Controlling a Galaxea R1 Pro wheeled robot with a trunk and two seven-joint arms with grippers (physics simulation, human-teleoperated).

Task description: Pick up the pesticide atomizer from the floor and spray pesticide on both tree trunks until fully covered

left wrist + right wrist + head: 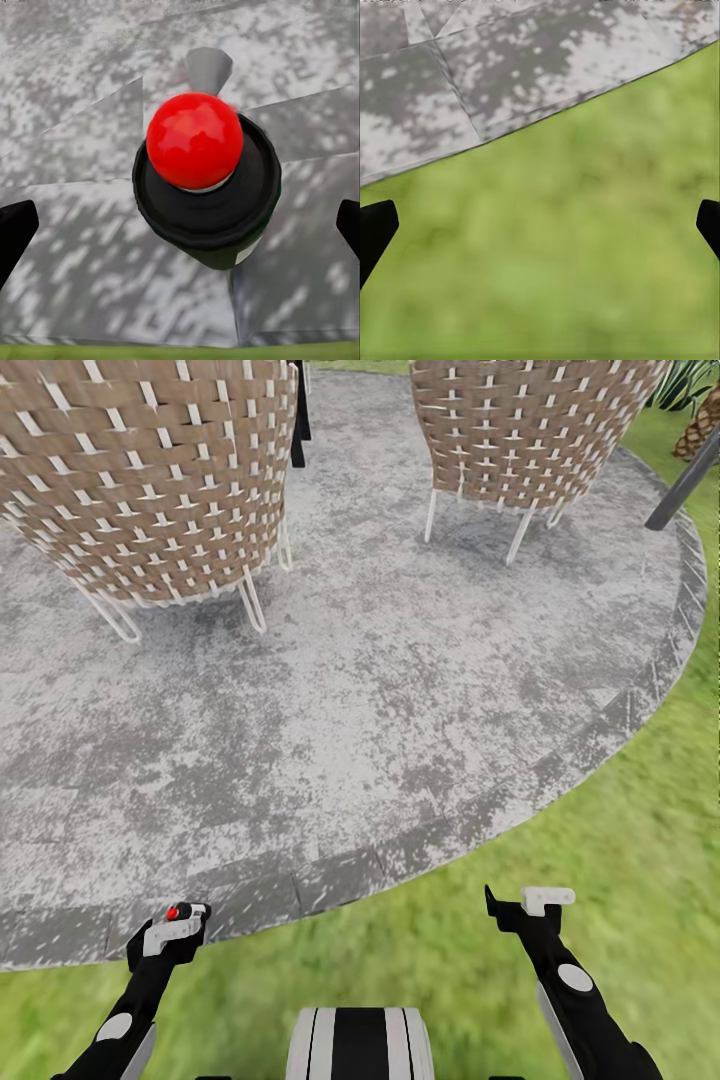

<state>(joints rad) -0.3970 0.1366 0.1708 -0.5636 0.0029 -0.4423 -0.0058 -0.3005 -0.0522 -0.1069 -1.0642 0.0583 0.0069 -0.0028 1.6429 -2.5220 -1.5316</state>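
Note:
The pesticide atomizer [206, 195], a small dark bottle with a round red tip, stands upright on the grey stone floor [380, 690] near its kerb. My left gripper [180, 232] hangs over it, open, one black fingertip far out on each side and neither touching. In the head view the atomizer's red tip [172, 911] peeks out at the left gripper [175, 932]. My right gripper [530, 905] is open over the lawn [570, 262], with nothing between its fingers. Part of a palm tree is in view at the head view's top right.
Two woven chairs on thin white legs stand on the patio, one at far left [150, 470] and one at far right [530, 430]. A dark slanted pole [685, 490] and a palm trunk [700, 425] are at the right edge. Lawn [600, 840] rings the kerb.

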